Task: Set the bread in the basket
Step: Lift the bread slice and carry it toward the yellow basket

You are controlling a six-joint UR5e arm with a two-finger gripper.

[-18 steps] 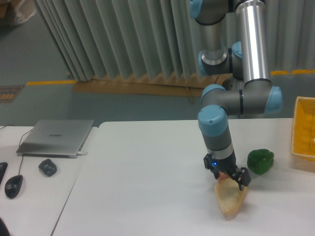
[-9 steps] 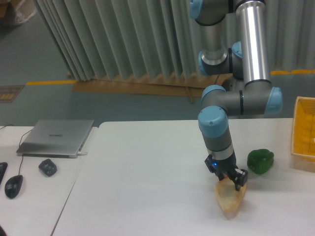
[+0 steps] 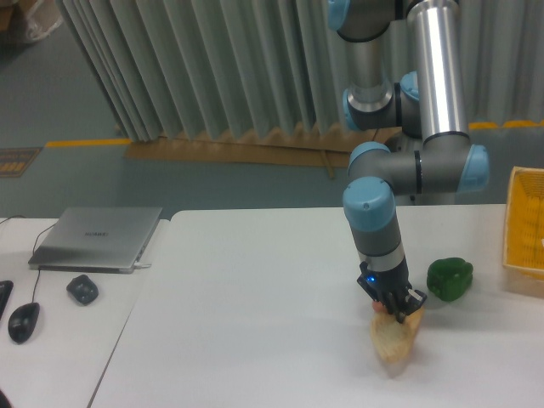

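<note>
Cables and a dark keyboard corner (image 3: 3, 293) are cut by the left edge of the picture, and beside them a black mouse (image 3: 24, 321) lies on the grey side desk (image 3: 76, 357). A little to the right, a small dark object (image 3: 82, 290) sits in front of a closed silver laptop (image 3: 98, 239); what this object is cannot be made out. The white table (image 3: 255, 314) begins after the desk. Over its right half the arm (image 3: 374, 221) comes down from above: a silver tube drops to a blue-capped elbow, a short link goes to the left, and the grey wrist points straight down at the table top. The upper part of the arm leaves the picture at the top. At the end of the wrist the black gripper (image 3: 396, 316) has its fingers drawn close together on the upper edge of the bread (image 3: 396, 342), pinching it. The tan slice touches the table near the front edge, with its point toward the camera, and its top is hidden behind the fingers. Just to the right, apart from the bread, stands the green bell pepper (image 3: 450, 280). The yellow basket (image 3: 524, 229) is at the far right, well apart from the bread, and the frame cuts most of it away.
</note>
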